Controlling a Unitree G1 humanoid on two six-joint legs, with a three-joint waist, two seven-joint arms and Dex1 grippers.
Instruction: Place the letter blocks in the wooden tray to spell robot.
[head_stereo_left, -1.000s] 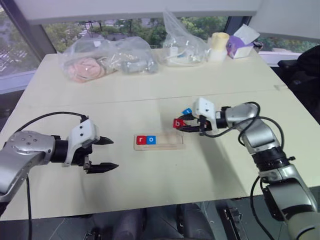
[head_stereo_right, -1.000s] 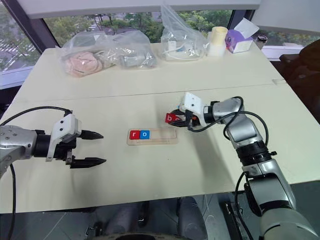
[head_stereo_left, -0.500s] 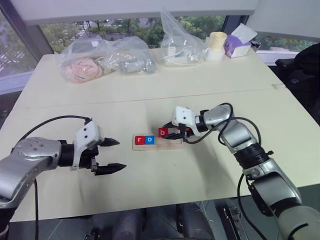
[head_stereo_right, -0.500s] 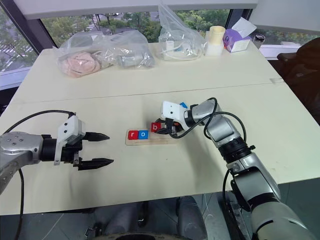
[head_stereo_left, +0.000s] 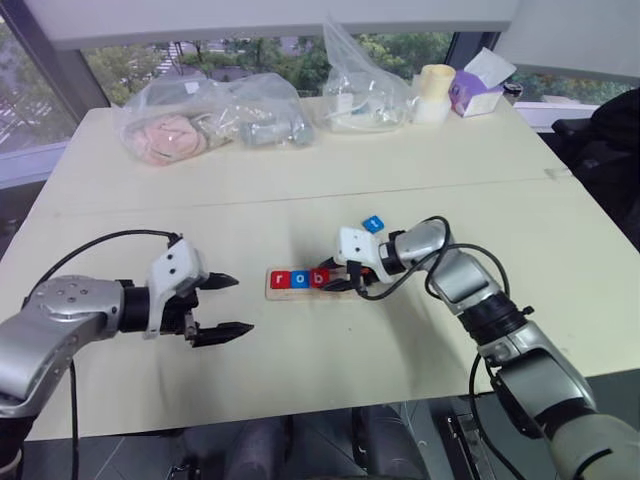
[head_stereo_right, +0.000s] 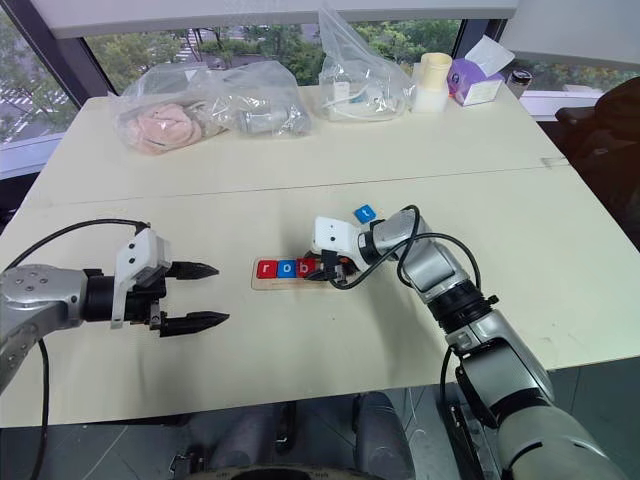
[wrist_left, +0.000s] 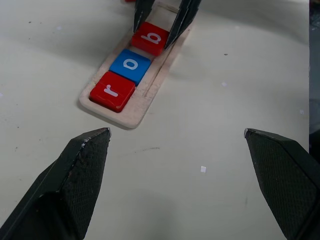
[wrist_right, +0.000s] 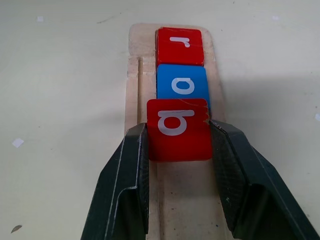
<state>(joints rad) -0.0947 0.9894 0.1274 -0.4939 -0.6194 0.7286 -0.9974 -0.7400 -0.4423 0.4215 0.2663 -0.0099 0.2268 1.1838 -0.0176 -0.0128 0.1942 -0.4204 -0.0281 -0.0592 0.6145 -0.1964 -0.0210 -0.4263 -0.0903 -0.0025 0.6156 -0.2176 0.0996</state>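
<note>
On the pale surface lies a wooden tray holding a red r block and a blue o block. Touching the o, a red b block sits clamped in the right pincer. Well left of the tray, the left pincer hovers wide open, empty. Another blue block lies beyond the tray.

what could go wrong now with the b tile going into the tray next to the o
The red b tile sits pinched in the right tool, apparently overlapping the blue o tile; released like this it may rest tilted instead of flat in the wooden tray. Pushing it down could nudge the o and the red r tile. The tool's fingers reach over the tray, so pulling back could drag it.
</note>
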